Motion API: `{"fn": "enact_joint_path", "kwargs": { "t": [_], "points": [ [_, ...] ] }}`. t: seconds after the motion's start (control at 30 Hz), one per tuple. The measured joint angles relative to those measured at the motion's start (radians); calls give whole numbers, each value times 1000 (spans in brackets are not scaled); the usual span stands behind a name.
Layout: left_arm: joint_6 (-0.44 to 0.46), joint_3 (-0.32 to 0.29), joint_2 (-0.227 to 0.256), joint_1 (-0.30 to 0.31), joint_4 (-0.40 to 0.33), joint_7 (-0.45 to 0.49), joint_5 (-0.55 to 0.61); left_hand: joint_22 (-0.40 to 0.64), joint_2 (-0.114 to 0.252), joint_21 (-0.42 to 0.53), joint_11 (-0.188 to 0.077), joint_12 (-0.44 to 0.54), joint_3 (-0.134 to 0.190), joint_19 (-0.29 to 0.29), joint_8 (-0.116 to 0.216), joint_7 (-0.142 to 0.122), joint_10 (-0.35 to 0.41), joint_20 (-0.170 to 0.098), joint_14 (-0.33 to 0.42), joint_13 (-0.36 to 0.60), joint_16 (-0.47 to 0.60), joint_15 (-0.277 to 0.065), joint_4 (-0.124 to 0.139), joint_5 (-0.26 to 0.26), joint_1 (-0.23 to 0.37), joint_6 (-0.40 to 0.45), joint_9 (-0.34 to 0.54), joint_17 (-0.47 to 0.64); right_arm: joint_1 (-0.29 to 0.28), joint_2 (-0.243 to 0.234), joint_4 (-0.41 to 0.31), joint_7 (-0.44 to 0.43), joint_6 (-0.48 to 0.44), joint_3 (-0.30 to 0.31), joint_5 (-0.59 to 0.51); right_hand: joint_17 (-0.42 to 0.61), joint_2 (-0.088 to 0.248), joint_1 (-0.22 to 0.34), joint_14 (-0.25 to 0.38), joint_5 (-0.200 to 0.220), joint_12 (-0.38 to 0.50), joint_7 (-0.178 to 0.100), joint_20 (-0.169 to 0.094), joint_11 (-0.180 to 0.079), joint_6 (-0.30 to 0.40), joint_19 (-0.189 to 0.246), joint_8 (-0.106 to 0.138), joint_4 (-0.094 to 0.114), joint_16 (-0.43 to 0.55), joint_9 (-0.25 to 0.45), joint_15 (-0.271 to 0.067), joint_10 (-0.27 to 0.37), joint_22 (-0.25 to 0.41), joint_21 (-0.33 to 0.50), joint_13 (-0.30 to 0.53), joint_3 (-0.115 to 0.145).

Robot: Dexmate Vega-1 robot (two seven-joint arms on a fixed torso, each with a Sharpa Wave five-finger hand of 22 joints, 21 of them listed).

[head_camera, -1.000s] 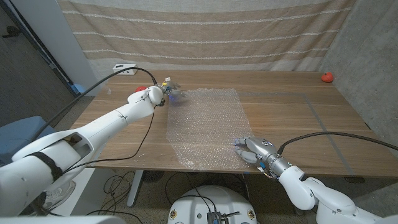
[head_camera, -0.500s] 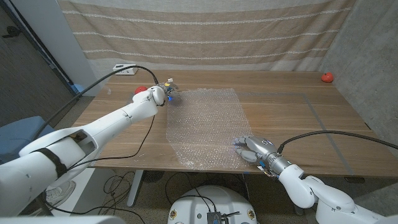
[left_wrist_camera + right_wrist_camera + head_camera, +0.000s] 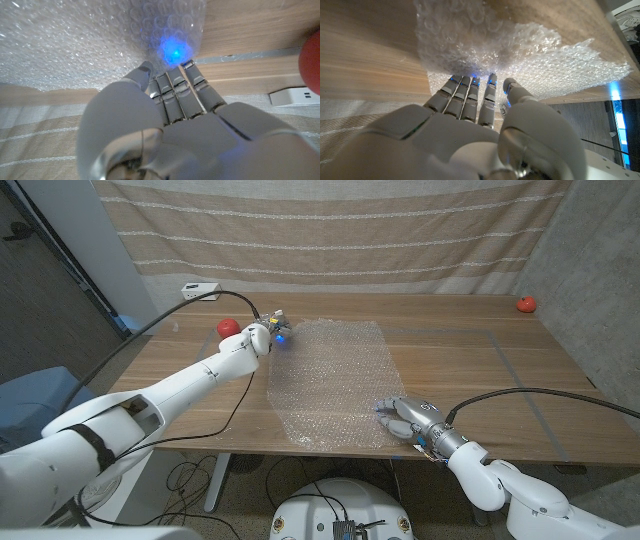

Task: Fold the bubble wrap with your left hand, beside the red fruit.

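Bubble wrap [image 3: 331, 382] flat on the desk [image 3: 470, 370], long axis running away from the robot.
Left hand [image 3: 270, 334] fingers [image 3: 172, 85] together at its far-left corner; right hand [image 3: 408, 420] fingers [image 3: 470, 95] pressed on its near-right corner.

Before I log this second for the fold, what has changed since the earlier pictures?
The left hand has shifted slightly along the bubble wrap's far left corner, uncovering the red fruit beside it. Whether it grips the corner is unclear. The wrap lies unfolded as before, and the right hand stays on its near right corner.
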Motion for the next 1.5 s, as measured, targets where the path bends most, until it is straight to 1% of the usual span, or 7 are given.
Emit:
{"fn": "enact_joint_path", "kwargs": {
  "t": [0.17,0.33,0.73,1.07,1.2,1.27,1.5],
  "points": [
    [-18,-28,-5,28,-23,87,5,3,5,0,1,22,-6,-36,0,3,40,35,6,17,21,-6,5,0,15,25,1,28,4,0,2,2,-1,1,4,0,0,0,0,0,0,0,2,3,0,2,0,0,0,0,0,3,0,0,1,0],
    [-41,-57,-6,59,-60,155,7,7,9,0,3,30,-11,-60,0,9,42,45,-1,30,21,-2,8,-3,19,30,6,39,6,-1,3,3,-1,2,10,0,0,0,0,0,0,4,2,6,4,2,-1,1,0,0,0,6,0,0,0,-1],
    [-144,-82,20,95,-152,226,24,8,-2,0,10,48,-23,-121,0,-9,49,48,-118,64,-5,34,13,-4,41,62,11,53,9,-5,13,-2,5,7,23,4,0,0,0,0,-1,0,1,7,11,1,-1,4,0,1,0,10,1,-4,5,-4],
    [-235,-69,51,101,-217,215,130,17,-18,28,31,113,-77,-135,-1,-18,72,41,-83,67,56,22,1,-4,72,118,7,117,10,-7,19,-8,8,8,26,4,0,0,0,0,-1,3,1,3,22,1,-7,4,4,0,0,14,0,2,5,-4],
    [-254,-65,56,102,-217,226,199,21,-23,40,30,140,-97,-146,-4,-18,76,30,-83,67,83,22,-3,-8,93,146,5,153,13,-7,21,-8,8,7,26,4,0,0,0,0,-1,2,1,1,23,1,-8,4,4,0,0,16,0,2,5,-4],
    [-265,-56,71,107,-256,235,240,21,-27,43,30,150,-108,-149,-5,-20,76,27,-81,67,94,20,-6,-8,108,162,2,166,14,-7,22,-9,11,6,27,4,0,0,0,0,-1,2,1,1,23,1,-8,4,4,0,0,16,0,2,5,-4],
    [-323,-45,91,110,-292,258,355,29,-44,61,30,170,-123,-153,-4,-15,86,16,-71,67,113,20,-12,-8,136,200,-1,198,19,-6,25,-9,14,4,27,4,0,0,0,0,-1,2,1,1,23,1,-8,4,4,0,0,16,0,2,5,-4]
  ]
}}
